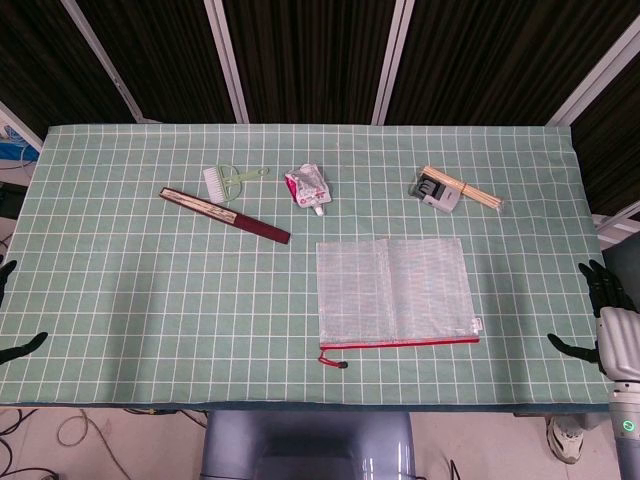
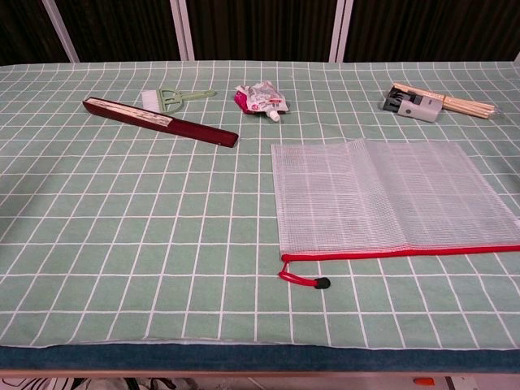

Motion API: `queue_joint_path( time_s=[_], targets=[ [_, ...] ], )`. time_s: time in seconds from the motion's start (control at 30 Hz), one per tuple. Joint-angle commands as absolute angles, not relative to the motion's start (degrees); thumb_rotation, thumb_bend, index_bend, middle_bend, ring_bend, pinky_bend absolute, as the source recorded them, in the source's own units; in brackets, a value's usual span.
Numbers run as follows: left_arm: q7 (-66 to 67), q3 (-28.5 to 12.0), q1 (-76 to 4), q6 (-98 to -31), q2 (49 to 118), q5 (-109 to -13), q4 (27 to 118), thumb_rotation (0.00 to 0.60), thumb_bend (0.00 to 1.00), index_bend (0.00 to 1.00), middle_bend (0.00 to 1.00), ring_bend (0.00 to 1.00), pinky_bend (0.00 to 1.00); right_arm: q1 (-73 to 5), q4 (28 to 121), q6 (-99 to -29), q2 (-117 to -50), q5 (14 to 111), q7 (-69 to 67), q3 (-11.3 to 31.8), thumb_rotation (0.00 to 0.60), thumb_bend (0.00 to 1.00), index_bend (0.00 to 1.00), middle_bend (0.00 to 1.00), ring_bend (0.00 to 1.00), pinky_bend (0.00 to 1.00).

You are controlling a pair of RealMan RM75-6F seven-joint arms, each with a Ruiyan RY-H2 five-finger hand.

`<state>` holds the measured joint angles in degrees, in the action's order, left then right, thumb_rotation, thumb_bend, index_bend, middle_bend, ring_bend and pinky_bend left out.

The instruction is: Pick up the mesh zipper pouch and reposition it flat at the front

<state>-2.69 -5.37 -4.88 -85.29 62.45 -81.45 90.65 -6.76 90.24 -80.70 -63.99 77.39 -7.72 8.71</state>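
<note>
The mesh zipper pouch lies flat on the green checked cloth, right of centre near the front edge; its red zipper runs along the near side with a red pull cord at the left end. In the chest view the pouch fills the right middle. My right hand hangs at the table's right edge, fingers spread, holding nothing, well right of the pouch. Only the dark fingertips of my left hand show at the left edge, spread and empty. Neither hand appears in the chest view.
Along the back lie a dark red folded fan, a small green brush, a red-and-white sachet, and a grey stamp with wooden sticks. The cloth's front edge runs close below the pouch.
</note>
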Motion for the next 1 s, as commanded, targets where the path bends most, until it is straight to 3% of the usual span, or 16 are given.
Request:
queue_joint_path(
  time_s=[0.03, 0.77, 0.83, 1.0],
  targets=[
    [-2.7, -5.38, -4.88, -85.31, 62.46, -81.46, 90.65, 0.6, 0.07, 0.0, 0.0, 0.0, 0.0, -6.78, 90.25, -80.62, -63.97, 77.39, -7.72, 8.71, 0.6, 0.11, 0.0, 0.0, 0.0, 0.2],
    [-2.66, -5.72, -5.04, -85.03, 62.79, -80.73, 90.92, 0.6, 0.07, 0.0, 0.0, 0.0, 0.0, -7.99, 92.17, -81.43, -62.97, 81.19, -7.89, 8.92, 0.6, 0.11, 0.0, 0.02, 0.03, 0.21],
    [-2.42, -5.81, -5.19, -84.75, 62.86, -80.48, 91.04, 0.6, 0.07, 0.0, 0.0, 0.0, 0.0, -8.81, 93.26, -81.48, -62.7, 82.04, -7.68, 9.47, 0.6, 0.11, 0.0, 0.08, 0.09, 0.25],
    [-1.65, -5.82, -5.45, -84.29, 63.03, -80.23, 91.09, 0.6, 0.07, 0.0, 0.0, 0.0, 0.0, -12.32, 97.93, -79.2, -62.03, 82.54, -5.96, 11.69, 0.6, 0.12, 0.01, 0.41, 0.39, 0.47]
  ],
)
